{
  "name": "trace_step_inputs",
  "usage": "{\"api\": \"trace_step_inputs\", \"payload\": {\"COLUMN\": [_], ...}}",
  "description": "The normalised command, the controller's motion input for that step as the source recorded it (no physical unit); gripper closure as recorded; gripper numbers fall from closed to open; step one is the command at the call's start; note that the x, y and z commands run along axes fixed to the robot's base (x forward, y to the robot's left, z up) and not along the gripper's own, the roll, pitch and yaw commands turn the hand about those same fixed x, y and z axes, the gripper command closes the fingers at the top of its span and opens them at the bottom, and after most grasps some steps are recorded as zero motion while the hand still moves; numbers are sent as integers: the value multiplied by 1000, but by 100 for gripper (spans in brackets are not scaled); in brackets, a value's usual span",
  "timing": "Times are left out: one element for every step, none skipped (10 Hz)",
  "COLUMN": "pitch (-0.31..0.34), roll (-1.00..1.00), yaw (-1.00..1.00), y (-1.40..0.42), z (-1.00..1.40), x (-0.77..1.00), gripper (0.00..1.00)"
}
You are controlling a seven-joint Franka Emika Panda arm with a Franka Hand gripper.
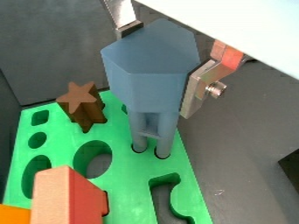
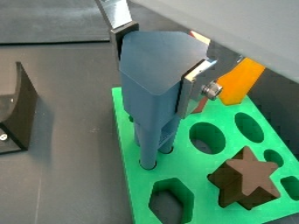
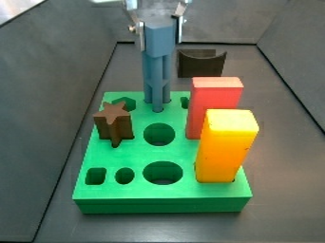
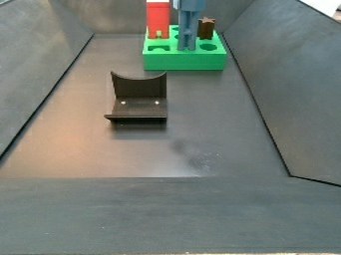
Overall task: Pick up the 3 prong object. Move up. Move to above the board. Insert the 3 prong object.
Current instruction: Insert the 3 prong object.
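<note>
My gripper [image 1: 162, 61] is shut on the blocky head of the steel-blue 3 prong object [image 1: 146, 74], one silver finger [image 1: 198, 89] on each side. The piece hangs upright over the bright green board [image 1: 128, 188]. Its thin prongs [image 1: 149, 133] reach down into the board's small round holes. In a side view the gripper [image 3: 156, 11] holds the piece [image 3: 158, 62] above the board's [image 3: 159, 195] far edge. It also shows in a wrist view [image 2: 158, 87], with the prongs meeting the board [image 2: 140, 188].
A brown star block [image 3: 114, 121], a red block [image 3: 216, 102] and an orange-yellow block [image 3: 226, 142] stand in the board. A dark arch-cut block [image 3: 200, 63] lies behind it. The fixture [image 4: 138, 98] stands mid-floor. Grey walls slope around.
</note>
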Motion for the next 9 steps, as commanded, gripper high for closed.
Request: {"api": "trace_step_inputs", "payload": {"pitch": [0,0,46,46,0,0,-10,0,0], "roll": [84,290,396,401,409,284,194,-10,0], "yaw": [-49,-40,0,-14,-57,-86,0,0,0], "y": [-9,-317,-286,-260,-217,-254,0,0,0], "z": [-323,-523,-526,-534,-580,-820,-914,0,0], "x": [0,-6,0,91,254,380,0,0,0], "gripper": [100,100,100,100,100,100,100,100,100]}}
